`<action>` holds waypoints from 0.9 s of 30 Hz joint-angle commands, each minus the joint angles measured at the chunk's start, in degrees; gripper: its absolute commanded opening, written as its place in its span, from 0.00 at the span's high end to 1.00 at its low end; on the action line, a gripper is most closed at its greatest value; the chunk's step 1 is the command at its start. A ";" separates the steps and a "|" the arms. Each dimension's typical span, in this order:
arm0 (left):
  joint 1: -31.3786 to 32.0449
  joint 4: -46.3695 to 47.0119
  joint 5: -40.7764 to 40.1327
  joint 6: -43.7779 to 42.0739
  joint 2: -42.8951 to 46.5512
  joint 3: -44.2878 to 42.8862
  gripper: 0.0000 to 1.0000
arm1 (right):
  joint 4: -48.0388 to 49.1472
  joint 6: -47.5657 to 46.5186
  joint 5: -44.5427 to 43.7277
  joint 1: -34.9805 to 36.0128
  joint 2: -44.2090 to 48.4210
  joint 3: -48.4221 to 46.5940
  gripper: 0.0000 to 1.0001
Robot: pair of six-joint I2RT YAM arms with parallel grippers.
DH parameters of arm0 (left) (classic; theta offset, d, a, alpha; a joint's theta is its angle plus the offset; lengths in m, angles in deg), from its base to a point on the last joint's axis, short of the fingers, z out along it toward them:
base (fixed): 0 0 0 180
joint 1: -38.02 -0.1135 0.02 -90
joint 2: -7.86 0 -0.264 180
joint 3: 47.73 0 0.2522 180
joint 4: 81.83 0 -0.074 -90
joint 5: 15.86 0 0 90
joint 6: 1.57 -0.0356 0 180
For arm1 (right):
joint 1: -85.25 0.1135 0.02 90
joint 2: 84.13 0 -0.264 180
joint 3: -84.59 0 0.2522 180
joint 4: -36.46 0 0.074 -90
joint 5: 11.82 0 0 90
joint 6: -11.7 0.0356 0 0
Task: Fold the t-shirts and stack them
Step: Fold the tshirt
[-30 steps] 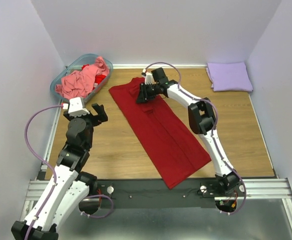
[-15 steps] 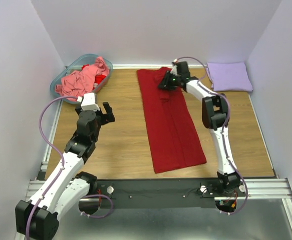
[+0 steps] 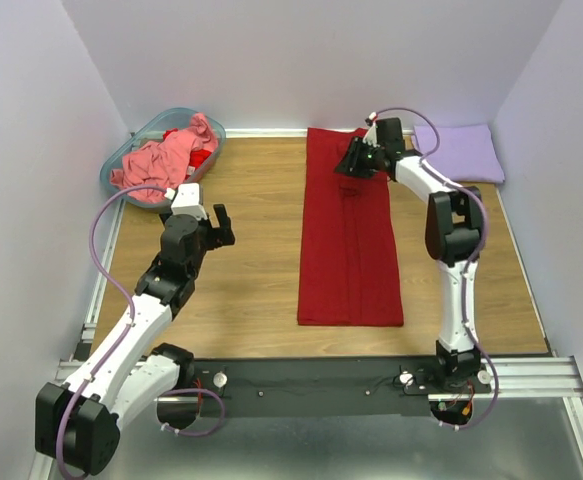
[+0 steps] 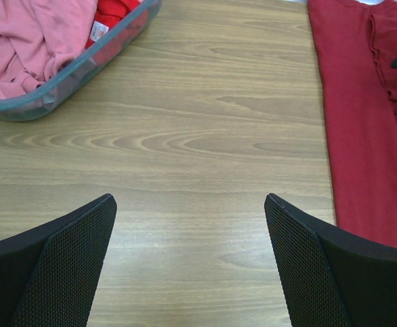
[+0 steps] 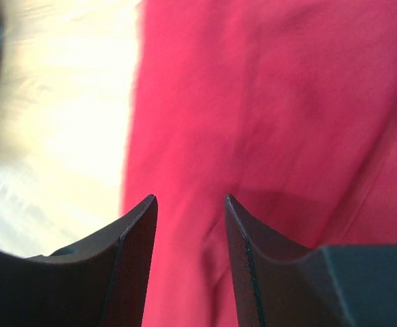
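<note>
At the middle of the table [image 3: 256, 290], the dark red shirt [image 3: 349, 250] lies as a long narrow strip running from 12 o'clock straight down toward 6 o'clock, its sides folded in and its near end cut off square. The right claw [image 3: 358, 160] sits on the strip's far end, at about 1 o'clock. The lengthwise fold looks finished, so the step in hand seems to be laying the strip out straight. The next move would be the crosswise fold: one end has to be pinched through all its layers and carried over the other without pulling the side folds open. After that the packet belongs with the folded lavender shirt [image 3: 458, 152] at 2 o'clock, just beyond the right claw.

The left claw [image 3: 218, 222] hangs wide open and empty over bare wood at 9 o'clock, well apart from the red strip. Up at 10 o'clock the salmon-pink shirt [image 3: 156, 160] lies bunched and unfolded in the plastic basket [image 4: 69, 82].

The right wrist view is blurred. It shows the claw's jaws partway apart with red cloth filling the gap, but whether any fold is pinched between them cannot be told. From above, the claw covers the strip's far end, so the collar and sleeves are hidden. Something bright red lies under the pink shirt in the basket, and what it is cannot be made out.
</note>
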 commanded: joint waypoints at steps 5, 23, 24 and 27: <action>0.05 0.95 2.94 -0.76 -0.41 -1.62 0.03 | -0.99 -6.49 -0.14 4.07 17.24 16.87 0.48; 0.05 -0.46 3.11 -0.67 -1.46 -2.32 0.03 | -0.81 -12.73 -20.71 19.72 15.07 20.68 0.52; 0.05 -0.46 3.11 -0.67 -1.37 -2.32 0.03 | -0.55 -12.56 -21.42 19.72 14.54 19.37 0.52; -0.04 -0.54 3.11 -0.84 -1.11 -2.32 0.03 | -0.11 -12.20 -22.74 19.72 11.99 16.99 0.52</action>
